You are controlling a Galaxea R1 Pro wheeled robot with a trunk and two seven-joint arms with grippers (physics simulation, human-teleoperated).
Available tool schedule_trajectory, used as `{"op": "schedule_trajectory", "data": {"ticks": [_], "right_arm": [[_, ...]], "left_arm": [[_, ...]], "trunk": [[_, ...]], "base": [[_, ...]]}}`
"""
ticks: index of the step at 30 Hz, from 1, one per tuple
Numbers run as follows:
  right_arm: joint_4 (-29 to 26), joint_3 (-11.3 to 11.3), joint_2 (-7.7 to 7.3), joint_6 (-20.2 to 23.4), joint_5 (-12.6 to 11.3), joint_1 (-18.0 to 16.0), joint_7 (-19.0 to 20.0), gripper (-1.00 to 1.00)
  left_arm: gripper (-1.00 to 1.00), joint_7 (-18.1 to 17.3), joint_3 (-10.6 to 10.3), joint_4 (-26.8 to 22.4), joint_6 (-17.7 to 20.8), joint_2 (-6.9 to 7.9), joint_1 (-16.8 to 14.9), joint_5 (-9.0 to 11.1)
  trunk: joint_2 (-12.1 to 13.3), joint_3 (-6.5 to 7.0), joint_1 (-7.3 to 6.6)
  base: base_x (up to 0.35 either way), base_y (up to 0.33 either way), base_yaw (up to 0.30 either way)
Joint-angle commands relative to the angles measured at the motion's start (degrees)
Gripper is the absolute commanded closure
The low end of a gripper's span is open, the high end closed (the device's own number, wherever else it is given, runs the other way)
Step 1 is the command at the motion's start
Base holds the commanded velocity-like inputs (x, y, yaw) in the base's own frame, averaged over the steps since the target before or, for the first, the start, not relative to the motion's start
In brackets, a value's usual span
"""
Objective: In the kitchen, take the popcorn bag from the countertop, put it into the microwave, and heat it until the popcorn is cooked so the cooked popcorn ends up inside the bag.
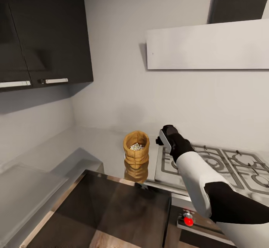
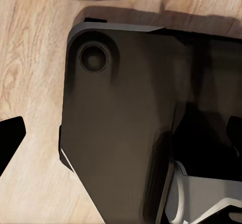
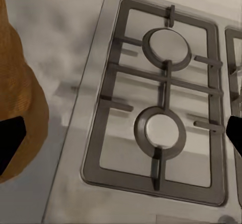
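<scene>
Right end effector (image 1: 164, 138) is held over the near-left corner of the hob (image 1: 220, 166), its fingers spread wide with nothing between them, as the right wrist view shows. Left of it, just beside, the bag (image 1: 136, 151) stands upright on the worktop (image 1: 89, 143), long axis vertical, rolled rim open upward, popcorn (image 1: 136, 147) heaped inside. A sideways reach to the left is judged to be what the grasp turns on, and the right arm is plainly the nearer. At the right wrist, the bag is cut off by the frame edge. Whether the left end effector is wide or narrow cannot be told.
</scene>
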Motion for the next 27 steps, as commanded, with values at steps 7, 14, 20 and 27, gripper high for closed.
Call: {"op": "schedule_trajectory", "data": {"ticks": [7, 14, 20, 27], "right_arm": [[-1.97, -0.03, 0.01, 0.04, -0.16, -0.04, -0.12, -1.00], [-7.62, 0.05, 0.01, 2.81, -0.16, -0.04, -0.04, -1.00], [-7.83, 0.18, 0.01, 3.15, -0.24, -0.04, 0.04, -1.00], [-7.87, 0.35, 0.01, 3.32, -0.73, -0.04, 0.11, -1.00]], "left_arm": [[-1.00, 0.01, 0.00, -0.08, 0.00, -0.02, 0.02, 0.52], [-1.00, 0.01, 0.00, -0.08, -0.05, -0.02, 0.02, 0.52], [-1.00, 0.01, 0.00, -0.08, 0.08, -0.02, 0.02, 0.52], [-1.00, 0.01, 0.00, -0.08, 0.09, -0.02, 0.02, 0.52]], "trunk": [[-0.07, -0.09, 0.02], [-0.07, -0.09, 0.02], [-0.07, -0.09, 0.02], [-0.07, -0.09, 0.02]], "base": [[0.000, 0.000, 0.132], [0.000, 0.000, 0.005], [0.000, 0.000, 0.000], [0.000, 0.000, 0.008]]}}
